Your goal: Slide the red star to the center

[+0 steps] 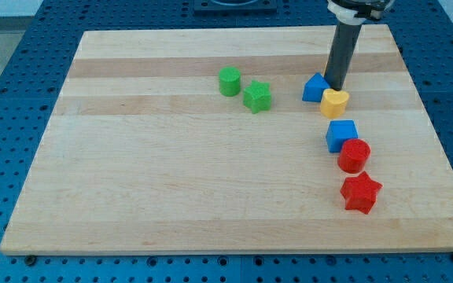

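The red star [360, 192] lies near the view's right edge, toward the bottom of the wooden board [171, 181]. My tip [335, 88] stands far above it at the view's upper right, right between the blue triangular block [314, 87] and the yellow heart-shaped block [334, 103], touching or nearly touching both. A red round block [354, 156] sits just above the star, and a blue cube-like block [340, 134] just above that one.
A green round block [229, 81] and a green star-like block [257, 97] sit at the upper middle of the board. The board rests on a blue perforated table [6, 94].
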Tool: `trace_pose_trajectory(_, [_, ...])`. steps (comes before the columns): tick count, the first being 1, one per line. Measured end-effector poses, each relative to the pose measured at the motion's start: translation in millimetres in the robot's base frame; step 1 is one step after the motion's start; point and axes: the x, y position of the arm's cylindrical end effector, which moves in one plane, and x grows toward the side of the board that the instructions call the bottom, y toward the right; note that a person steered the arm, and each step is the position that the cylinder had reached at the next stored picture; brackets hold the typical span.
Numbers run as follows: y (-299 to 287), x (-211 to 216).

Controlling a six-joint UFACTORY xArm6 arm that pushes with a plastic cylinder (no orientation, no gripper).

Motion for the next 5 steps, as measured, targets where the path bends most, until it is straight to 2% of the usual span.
trace_pose_trajectory(1, [1, 0])
trace_pose_trajectory(3, [55, 19])
trace_pose_trajectory(5, [4, 41])
